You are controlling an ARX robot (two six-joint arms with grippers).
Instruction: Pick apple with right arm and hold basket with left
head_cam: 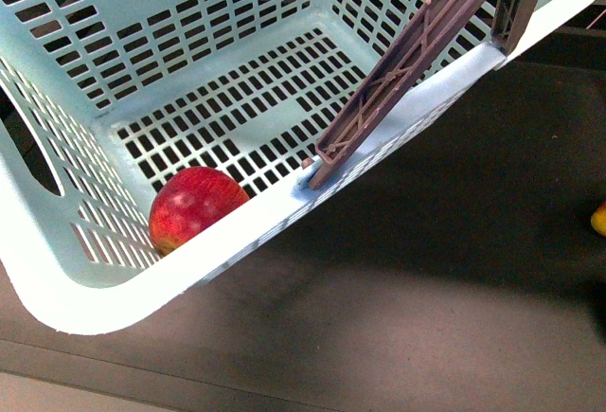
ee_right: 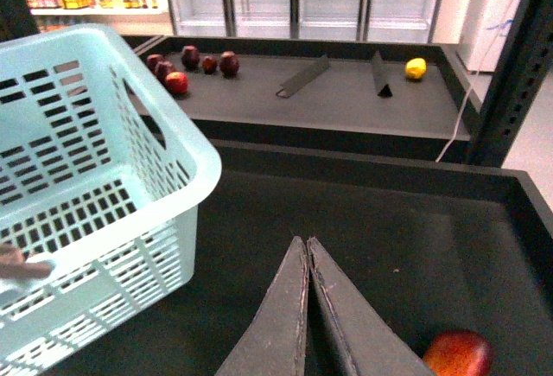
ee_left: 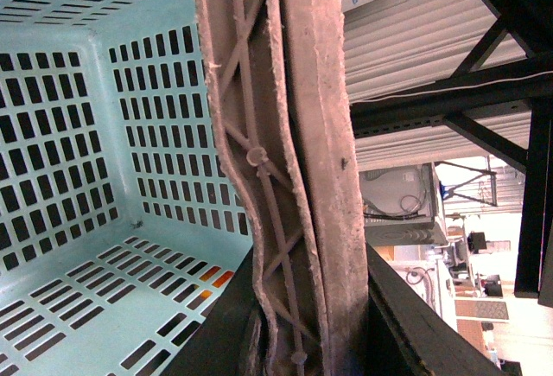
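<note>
The basket (head_cam: pixel 114 298) is pale mint-green and hangs tilted over the dark table, filling most of the front view. The apple (head_cam: pixel 194 208), red with yellowish streaks, lies in its low corner against the near wall. My left gripper (ee_left: pixel 307 324) is shut on the basket's brown ribbed handle (ee_left: pixel 294 134), with the slotted basket wall (ee_left: pixel 52 134) beside it. The raised handle (head_cam: pixel 407 62) also crosses the front view. My right gripper (ee_right: pixel 302 245) is shut with nothing in it, low over the dark table, to the right of the basket's corner (ee_right: pixel 173 125).
A red-orange round fruit (ee_right: pixel 456 354) lies on the dark table close beside my right gripper. A yellow fruit's edge (head_cam: pixel 599 218) shows at the right border. Behind, a shelf holds several dark red fruits (ee_right: pixel 190 58), a yellow fruit (ee_right: pixel 416 68) and dividers (ee_right: pixel 302 78). A black post (ee_right: pixel 510 73) stands right.
</note>
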